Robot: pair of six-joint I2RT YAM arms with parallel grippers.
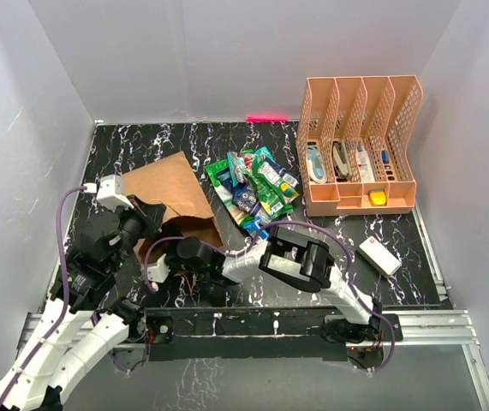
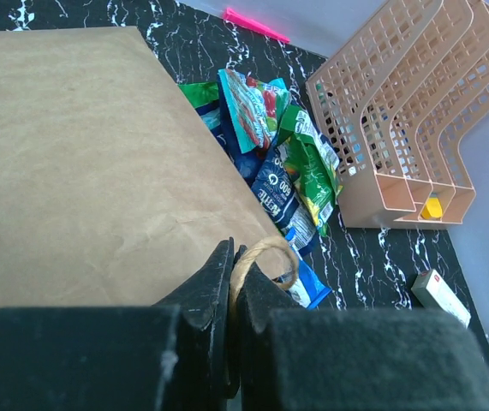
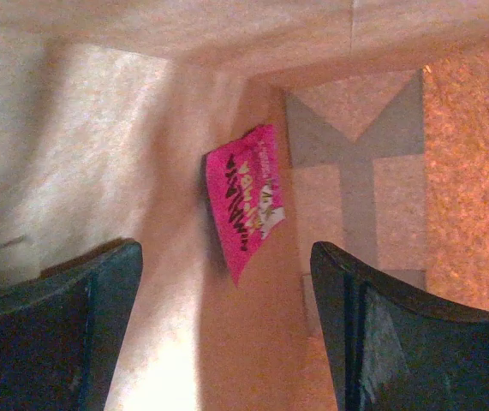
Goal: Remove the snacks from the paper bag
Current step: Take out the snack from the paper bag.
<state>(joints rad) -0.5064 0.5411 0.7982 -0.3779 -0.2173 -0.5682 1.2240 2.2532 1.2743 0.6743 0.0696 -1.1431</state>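
Note:
The brown paper bag (image 1: 169,190) lies on its side at the left, mouth toward the near edge. My left gripper (image 1: 144,224) is shut on the bag's twisted paper handle (image 2: 263,255), with the bag's flat side (image 2: 81,154) beyond it in the left wrist view. My right gripper (image 1: 189,253) reaches into the bag's mouth; it is open (image 3: 225,253) and empty inside the bag, with a small red-pink pouch (image 3: 244,201) lying just ahead between the fingers. Several blue and green snack packets (image 1: 255,188) lie in a pile on the table right of the bag and also show in the left wrist view (image 2: 287,163).
A peach mesh file organiser (image 1: 360,145) stands at the back right and also shows in the left wrist view (image 2: 398,111). A small white box (image 1: 379,255) lies near the right front. A pink strip (image 1: 266,118) lies at the back edge. White walls enclose the table.

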